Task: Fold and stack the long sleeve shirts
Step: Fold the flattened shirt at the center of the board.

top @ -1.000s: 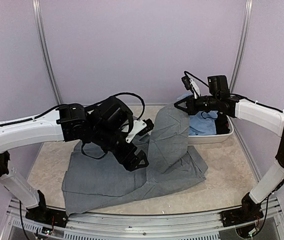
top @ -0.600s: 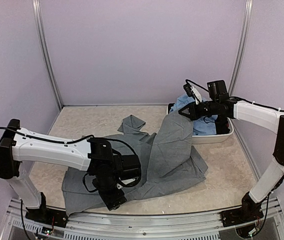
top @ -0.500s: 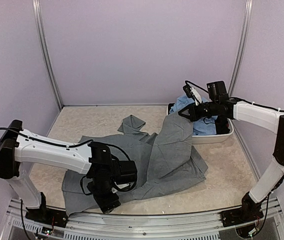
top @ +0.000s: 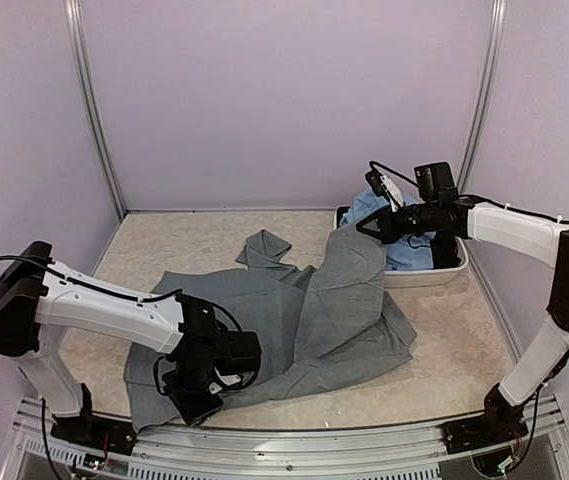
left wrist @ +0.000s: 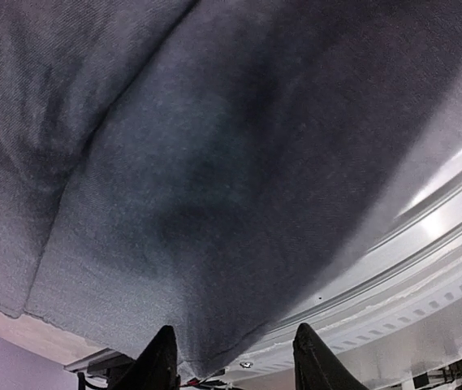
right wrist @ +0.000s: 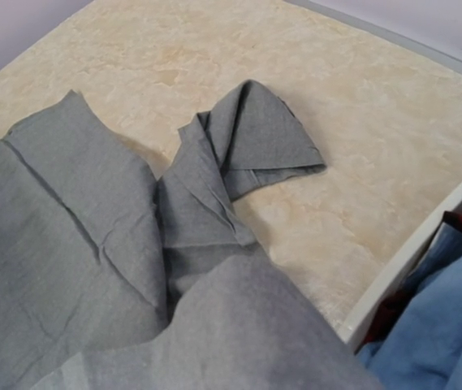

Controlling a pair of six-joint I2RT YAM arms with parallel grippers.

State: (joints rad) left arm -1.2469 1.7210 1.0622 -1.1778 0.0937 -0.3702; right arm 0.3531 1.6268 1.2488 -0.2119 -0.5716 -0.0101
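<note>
The slate grey long sleeve shirt (top: 314, 310) lies spread over the table, one sleeve end bunched at the back (top: 264, 248). My left gripper (top: 196, 402) is down at its near hem by the table's front. In the left wrist view its jaws (left wrist: 240, 361) stand apart, with the hem corner (left wrist: 214, 162) hanging between the fingertips. My right gripper (top: 369, 228) is shut on the shirt's far right edge and holds it up beside the basin. That grey cloth (right wrist: 76, 227) hides its fingers in the right wrist view. The light blue shirt (top: 404, 250) lies crumpled in the basin (right wrist: 450, 325).
The white oval basin (top: 424, 277) stands at the back right, its rim (right wrist: 409, 260) close to my right gripper. A metal rail (top: 314, 440) runs along the table's front edge, just under my left gripper (left wrist: 425, 268). Purple walls enclose the table.
My left arm swung down from over the shirt's middle to its near hem, and its jaws narrowed. The right gripper eased toward the basin and the raised cloth sank lower.
</note>
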